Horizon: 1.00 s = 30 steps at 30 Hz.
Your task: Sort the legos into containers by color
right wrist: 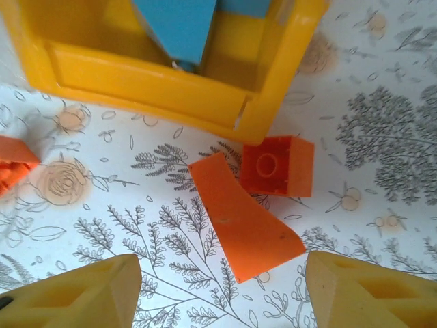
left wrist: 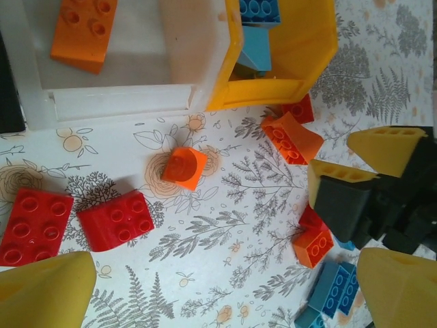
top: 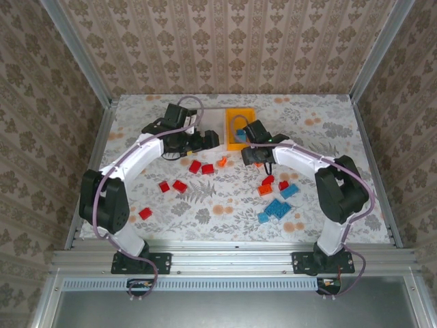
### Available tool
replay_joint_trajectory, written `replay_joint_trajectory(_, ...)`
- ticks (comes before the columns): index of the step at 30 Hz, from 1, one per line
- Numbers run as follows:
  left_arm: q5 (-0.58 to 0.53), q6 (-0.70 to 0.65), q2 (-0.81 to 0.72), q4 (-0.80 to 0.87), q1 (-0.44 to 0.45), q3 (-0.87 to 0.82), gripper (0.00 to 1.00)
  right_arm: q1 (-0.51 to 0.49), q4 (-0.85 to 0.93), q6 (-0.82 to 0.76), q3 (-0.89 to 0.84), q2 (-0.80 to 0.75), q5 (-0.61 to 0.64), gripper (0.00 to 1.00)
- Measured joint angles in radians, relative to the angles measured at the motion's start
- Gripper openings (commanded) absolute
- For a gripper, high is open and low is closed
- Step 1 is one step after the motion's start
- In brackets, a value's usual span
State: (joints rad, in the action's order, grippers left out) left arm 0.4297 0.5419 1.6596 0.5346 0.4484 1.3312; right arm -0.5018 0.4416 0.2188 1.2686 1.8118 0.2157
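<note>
Right gripper (right wrist: pixel 222 295): jaws apart, nothing clamped, hovering just near of the orange-yellow bin (right wrist: pixel 150 92), right over an orange slope brick (right wrist: pixel 246 219). Left gripper (left wrist: pixel 218 301): spread wide, empty, above loose pieces further left. Three bins side by side at far centre of the table (top: pixel 321 225): black bin (left wrist: pixel 8 89) left, white bin (left wrist: pixel 123 102) middle, orange-yellow one right. White bin holds an orange brick (left wrist: pixel 85 31), orange-yellow bin holds blue bricks (left wrist: pixel 254 51). Most legos are loose on the table: blue cluster (top: pixel 276 208) near right, two red bricks (left wrist: pixel 116 219) under the left gripper, a small orange brick (left wrist: pixel 184 167) just far of them. Square brick (right wrist: pixel 276 164) just beside the slope brick, between it and the bin wall; colour is red or deep orange, can't tell in this light. Judgement: sort partway done, and the step in hand looks like the right arm lining up a pick on the slope brick. Next move calls for lowering, straddling its flat sides rather than the slanted face, closing, lifting clear of the orange-yellow wall, then carrying left to the white bin.
</note>
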Motion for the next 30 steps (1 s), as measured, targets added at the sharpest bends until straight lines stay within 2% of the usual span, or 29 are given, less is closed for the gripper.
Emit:
replay_joint_trajectory(4, -0.002, -0.005, 0.006, 0.004, -0.001, 0.0, 1.0, 0.002, -0.006, -0.001, 0.025, 0.073, -0.001, 0.63)
replay_joint_trajectory(10, -0.008, -0.012, 0.012, 0.004, -0.001, 0.002, 1.0, 0.002, -0.013, -0.01, 0.072, 0.139, 0.03, 0.55)
replay_joint_trajectory(14, -0.008, -0.014, 0.016, 0.005, -0.001, 0.005, 1.0, 0.0, -0.022, -0.017, 0.064, 0.138, 0.043, 0.43)
replay_joint_trajectory(16, -0.008, -0.014, 0.017, 0.005, -0.001, 0.006, 1.0, -0.001, -0.034, -0.025, 0.053, 0.134, 0.047, 0.4)
replay_joint_trajectory(24, -0.008, -0.015, 0.017, 0.01, -0.001, 0.008, 1.0, -0.011, -0.068, 0.002, -0.017, 0.072, -0.057, 0.41)
replay_joint_trajectory(30, -0.008, -0.015, 0.017, 0.011, -0.001, 0.016, 1.0, -0.014, -0.056, 0.04, -0.021, 0.042, -0.123, 0.5)
